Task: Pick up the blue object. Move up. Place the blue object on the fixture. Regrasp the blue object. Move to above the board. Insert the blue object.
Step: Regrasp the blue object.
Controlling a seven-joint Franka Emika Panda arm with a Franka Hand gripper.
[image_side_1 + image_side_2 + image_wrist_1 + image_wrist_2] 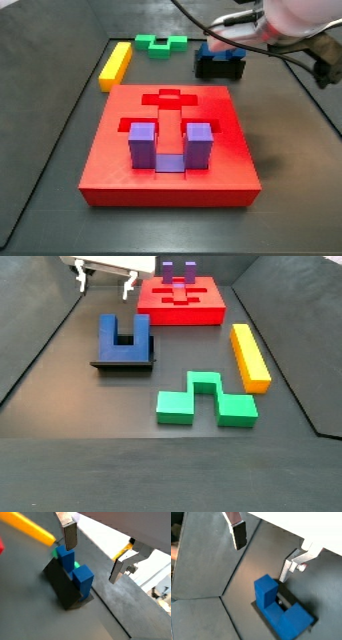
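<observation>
Dark grey matte floor (54, 386), walled by low dark sides; pale background beyond in one wrist view.

Board (120, 175): large red slab with a cross-shaped recess, biggest item on the floor; also seen at the far end in a side view (201, 311). A purple U-shaped block (171, 145) stands in its recess, legs up.

Yellow bar (249, 356): long, lies flat near the board's side, apart from it. Its end shows in a wrist view (30, 528).

Green block (203, 399): stepped shape, flat on the floor, just beside the yellow bar's near end.

Fixture (123, 363): low black bracket on the floor, well apart from the green block, short of the board.

Blue object (123, 336): sits on the fixture, two legs pointing up. In the wrist views (75, 571) (278, 607) it rests on the black base, free of the fingers.

Gripper (97, 554): above the blue object, not touching. Silver fingers (238, 534) spread wide, nothing between them. In a side view the gripper (107, 274) hangs above and beyond the fixture.
</observation>
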